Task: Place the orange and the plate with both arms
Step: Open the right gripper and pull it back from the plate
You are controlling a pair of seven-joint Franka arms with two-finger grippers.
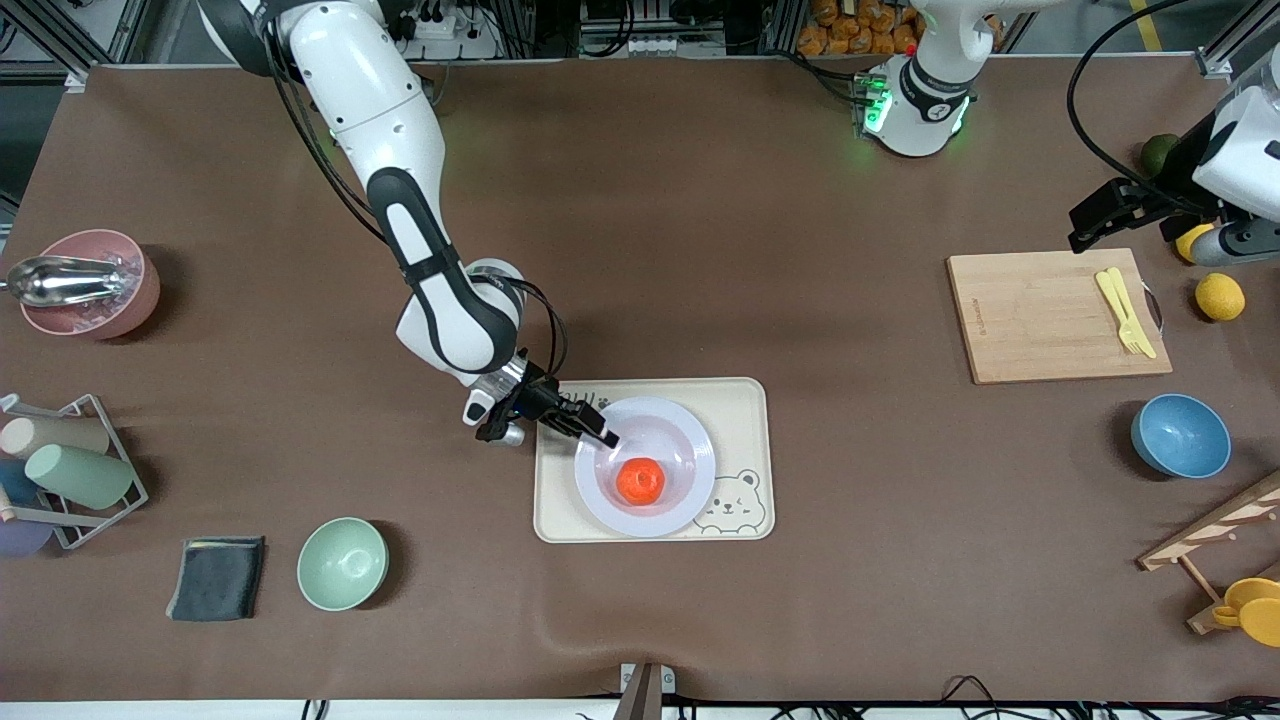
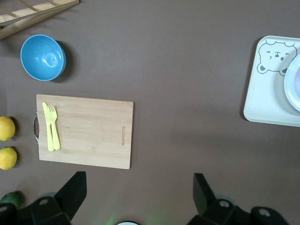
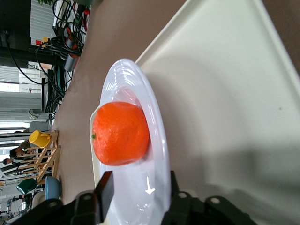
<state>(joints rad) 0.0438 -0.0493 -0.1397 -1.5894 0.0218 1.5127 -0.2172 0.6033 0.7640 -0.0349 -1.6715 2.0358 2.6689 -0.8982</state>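
Seemingly at the point of release, the right gripper (image 1: pixel 608 436) sits at the rim of the plate (image 1: pixel 690 452), its two fingers straddling the rim edge at a narrow spread, one above and one below; whether they pinch it or have just let go cannot be told. The plate lies on the cream bear-print tray (image 1: pixel 745 400) in the middle of the table, and the orange (image 1: pixel 640 481) rests in the plate's shallow centre, apart from the fingers (the right wrist view shows it sitting just past the fingertips, untouched). The left gripper (image 2: pixel 140 197) hangs over bare table beside the wooden cutting board (image 1: pixel 1040 320), toward the left arm's end, its fingers spread wide and holding nothing; that arm waits.

By the look of things both items are already set down, so the step in hand is the letting-go of the plate. The next move calls for the right fingers to part enough to clear the rim, then draw back level along the tray and lift, without dragging the plate or tipping it so that the orange rolls.
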